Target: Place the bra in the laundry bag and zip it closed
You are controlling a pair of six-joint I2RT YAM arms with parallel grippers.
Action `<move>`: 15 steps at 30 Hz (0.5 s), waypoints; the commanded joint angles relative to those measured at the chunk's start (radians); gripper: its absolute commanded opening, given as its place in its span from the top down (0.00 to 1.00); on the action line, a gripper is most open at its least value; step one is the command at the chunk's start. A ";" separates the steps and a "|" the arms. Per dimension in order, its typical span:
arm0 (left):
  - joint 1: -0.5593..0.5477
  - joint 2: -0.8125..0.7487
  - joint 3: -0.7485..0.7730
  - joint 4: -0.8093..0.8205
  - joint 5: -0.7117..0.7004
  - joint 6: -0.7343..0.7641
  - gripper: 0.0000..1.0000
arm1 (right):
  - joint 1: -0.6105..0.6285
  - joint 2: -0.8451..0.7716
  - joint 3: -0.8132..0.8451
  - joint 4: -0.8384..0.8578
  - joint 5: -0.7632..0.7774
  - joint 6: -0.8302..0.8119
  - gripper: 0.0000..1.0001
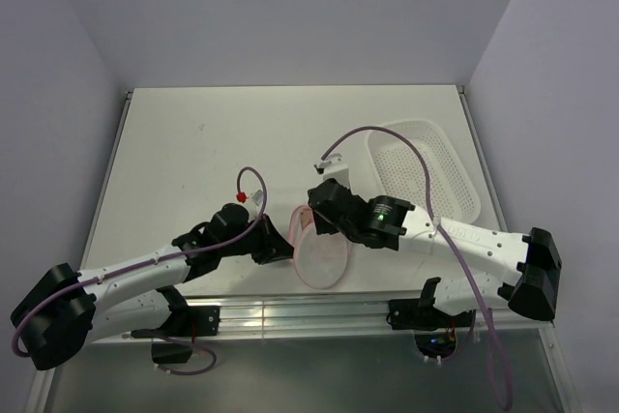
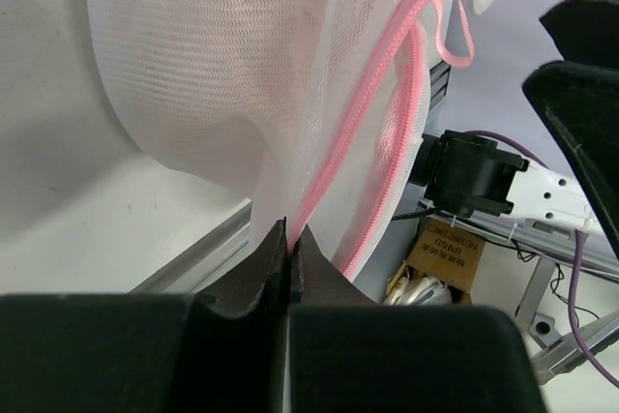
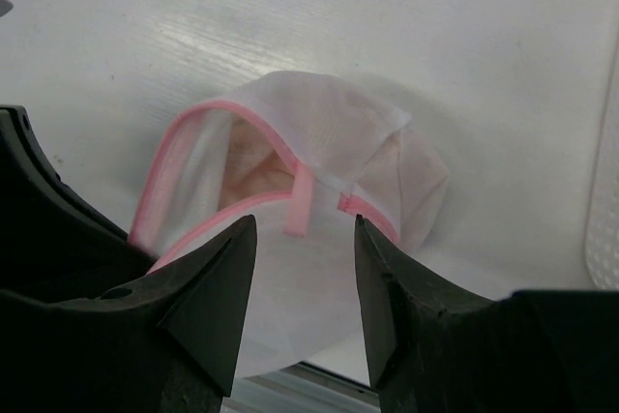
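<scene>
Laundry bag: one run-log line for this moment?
left gripper: shut on laundry bag | right gripper: open above bag | bra: inside | zipper: not closed

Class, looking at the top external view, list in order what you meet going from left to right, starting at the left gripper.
left gripper → laundry bag → white basket → right arm's base

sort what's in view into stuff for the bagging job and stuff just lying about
For the job: laundry bag, bra showing inside it, left gripper pinching the bag's edge, right gripper open above it.
Just lying about: white perforated basket, off to the right.
</scene>
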 commanded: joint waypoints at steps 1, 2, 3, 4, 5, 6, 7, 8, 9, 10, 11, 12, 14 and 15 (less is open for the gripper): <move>-0.005 -0.005 0.052 -0.001 -0.010 0.026 0.94 | -0.018 0.053 0.006 0.111 -0.044 -0.063 0.47; -0.005 -0.005 0.053 -0.002 -0.012 0.026 0.94 | -0.021 0.065 0.007 0.117 -0.057 -0.066 0.47; -0.005 -0.003 0.053 -0.004 -0.012 0.027 0.94 | -0.022 0.074 0.010 0.122 -0.064 -0.071 0.47; -0.005 -0.005 0.053 -0.004 -0.012 0.029 0.94 | -0.024 0.091 0.012 0.133 -0.071 -0.078 0.47; -0.005 -0.005 0.055 -0.007 -0.012 0.029 0.94 | -0.028 0.101 0.015 0.136 -0.083 -0.081 0.48; -0.005 -0.005 0.055 -0.007 -0.012 0.031 0.94 | -0.033 0.108 0.016 0.136 -0.090 -0.081 0.48; -0.005 -0.006 0.055 -0.008 -0.010 0.031 0.94 | -0.038 0.122 0.022 0.133 -0.094 -0.085 0.48; -0.005 -0.006 0.056 -0.013 -0.013 0.031 0.94 | -0.042 0.127 0.022 0.130 -0.097 -0.086 0.49; -0.005 -0.008 0.058 -0.016 -0.013 0.032 0.94 | -0.042 0.131 0.026 0.124 -0.088 -0.083 0.49; -0.005 -0.008 0.058 -0.019 -0.013 0.034 0.94 | -0.041 0.124 0.024 0.112 -0.079 -0.080 0.49; -0.005 -0.009 0.058 -0.024 -0.015 0.032 0.93 | -0.042 0.111 0.015 0.113 -0.071 -0.078 0.49; -0.005 -0.006 0.059 -0.027 -0.018 0.037 0.93 | -0.042 0.096 0.004 0.116 -0.062 -0.078 0.49; -0.002 0.011 0.065 -0.030 -0.017 0.044 0.93 | -0.053 0.039 -0.027 0.122 -0.039 -0.080 0.48; 0.002 0.018 0.069 -0.034 -0.012 0.052 0.93 | -0.076 -0.003 -0.052 0.128 -0.041 -0.086 0.48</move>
